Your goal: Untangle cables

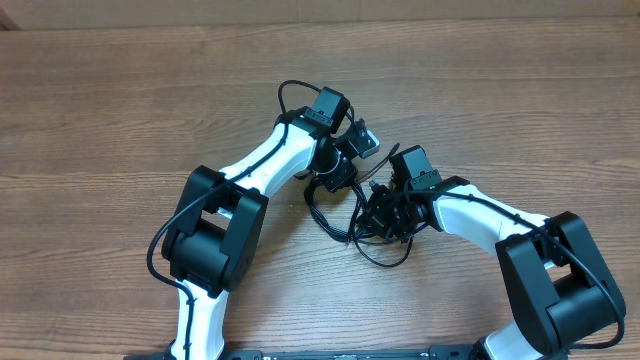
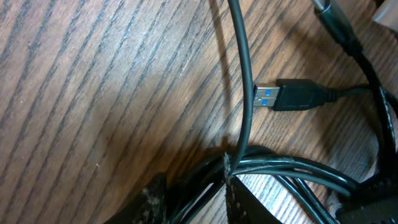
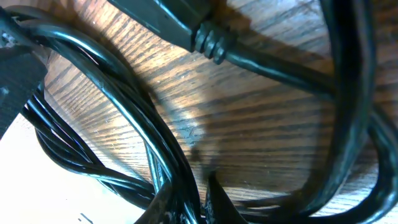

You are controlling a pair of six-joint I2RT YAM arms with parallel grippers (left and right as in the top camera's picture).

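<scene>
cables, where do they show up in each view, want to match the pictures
overhead: cables form a dark tangle just right of centre, with one loop trailing toward the bottom.
left wrist: cables run along the bottom and right side, one strand rising up the middle.
right wrist: cables sweep down the left, with more on the right.
shared landmark: the wood-grain table lies under them in all three.
</scene>
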